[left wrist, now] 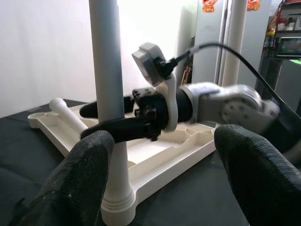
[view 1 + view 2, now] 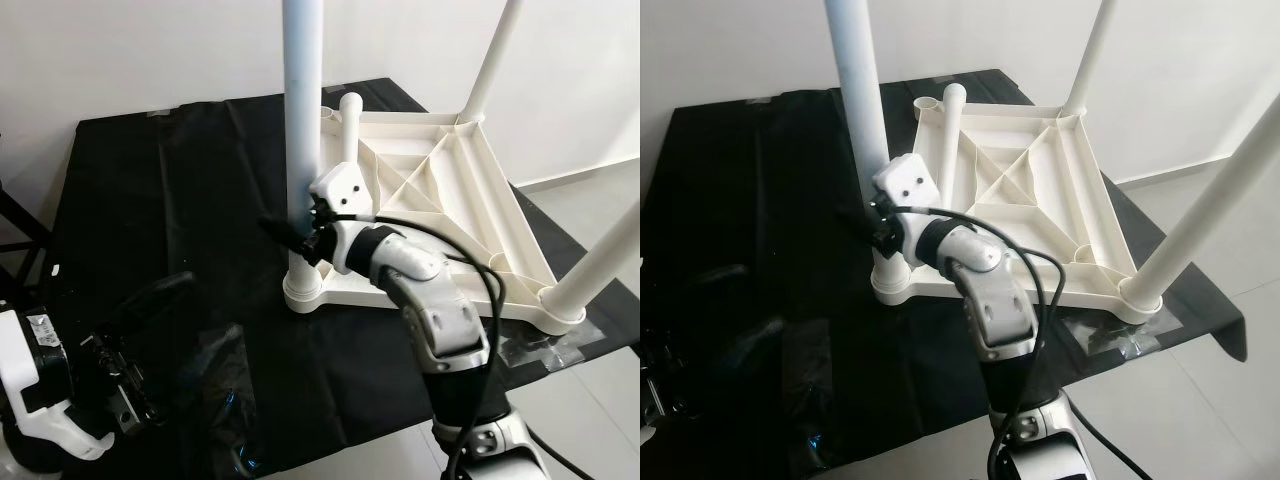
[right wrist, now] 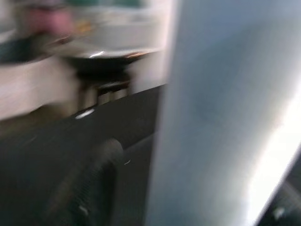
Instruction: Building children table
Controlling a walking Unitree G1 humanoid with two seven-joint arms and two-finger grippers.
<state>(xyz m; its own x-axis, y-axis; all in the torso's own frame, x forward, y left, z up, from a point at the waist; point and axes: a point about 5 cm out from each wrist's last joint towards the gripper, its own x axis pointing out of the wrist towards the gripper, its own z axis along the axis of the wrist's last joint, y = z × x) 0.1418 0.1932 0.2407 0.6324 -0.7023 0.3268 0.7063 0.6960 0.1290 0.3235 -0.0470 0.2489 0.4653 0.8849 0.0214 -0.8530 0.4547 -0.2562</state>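
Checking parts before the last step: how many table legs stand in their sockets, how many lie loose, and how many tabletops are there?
Legs standing in sockets: 3 (the near leg, the far leg, the right leg)
Loose leg lying on the tabletop: 1
Tabletop, upside down: 1
Total: 5

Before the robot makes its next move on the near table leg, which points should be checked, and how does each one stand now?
1. Near leg stands upright in its corner socket: ok.
2. Right tool is around the near leg, one finger on each side: ok.
3. Grip is firm on the leg: cannot tell; the right wrist view is blurred.
4. Left tool is open and apart from the leg: ok.
5. All four legs are fitted: not ok; one leg lies loose on the upturned tabletop.
6. Tabletop lies flat on the black cloth: ok.
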